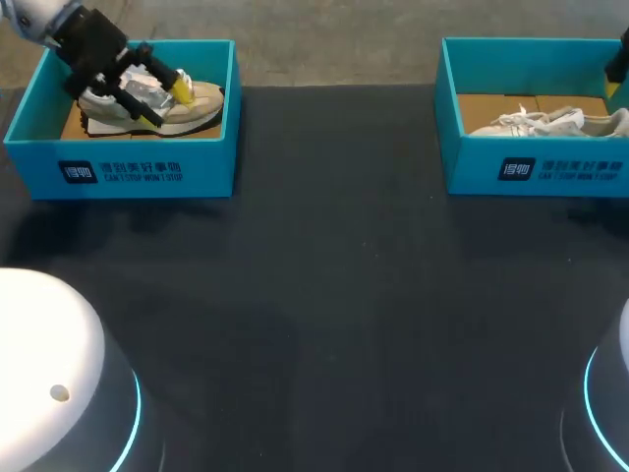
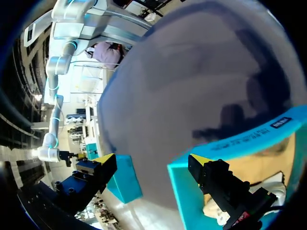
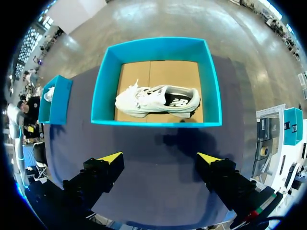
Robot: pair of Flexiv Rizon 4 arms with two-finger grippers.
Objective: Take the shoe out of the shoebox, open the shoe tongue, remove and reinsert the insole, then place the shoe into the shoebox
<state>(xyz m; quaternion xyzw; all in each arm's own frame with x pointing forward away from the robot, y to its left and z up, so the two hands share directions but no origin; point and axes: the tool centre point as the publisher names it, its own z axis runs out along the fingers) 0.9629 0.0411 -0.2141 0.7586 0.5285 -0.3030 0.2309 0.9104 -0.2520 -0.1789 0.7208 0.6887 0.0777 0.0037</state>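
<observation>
- Beige shoe (image 1: pixel 187 106) sits inside the left shoebox (image 1: pixel 128 167) at the far left corner of the tabletop (image 1: pixel 324 295). White shoe (image 1: pixel 550 121) lies in the right shoebox (image 1: pixel 536 167) at far right.
- The head view gets both boxes at once, well apart. It shows the left hand (image 1: pixel 169 96) above the left shoebox, over the beige shoe's upper. One yellow tip looks right at the shoe, but it does not touch.
- Head view gives only a sliver of the right arm, at the edge above the right shoebox.
- Left wrist view: left hand (image 2: pixel 151 159) is spread wide, gripping nothing. One finger is above the box, well clear of the beige shoe (image 2: pixel 211 211). The other is well out past the left shoebox wall (image 2: pixel 184 191). Little of the shoe shows here.
- Right wrist view has the whole white shoe (image 3: pixel 156 99) from above, lying lengthwise on the brown cardboard floor of the right shoebox (image 3: pixel 156 122). The left shoebox (image 3: pixel 55 98) shows small, farther off.
- Right hand (image 3: pixel 159 158) is wide open and empty, above bare tabletop. The right shoebox is ahead of it and apart from it.
</observation>
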